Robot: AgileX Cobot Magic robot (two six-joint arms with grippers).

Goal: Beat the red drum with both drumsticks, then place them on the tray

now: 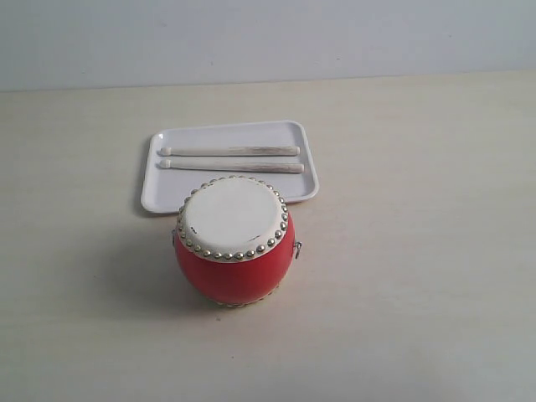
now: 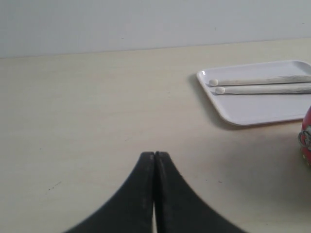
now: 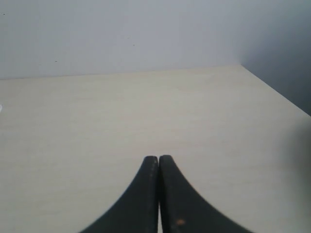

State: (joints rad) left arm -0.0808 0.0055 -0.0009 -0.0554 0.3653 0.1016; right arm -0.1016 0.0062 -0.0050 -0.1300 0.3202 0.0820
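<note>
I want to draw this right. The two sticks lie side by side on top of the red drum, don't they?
Not on top of the drum. The two sticks lie side by side in the white tray, just beyond the red drum. The exterior view shows it.

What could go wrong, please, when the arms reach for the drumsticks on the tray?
The drumsticks lie side by side, close together, on the tray; a gripper might catch both or roll one away.
The red drum stands close in front of the tray, so a reaching arm could bump it.
The left gripper and right gripper are shut; they must open first.
</note>
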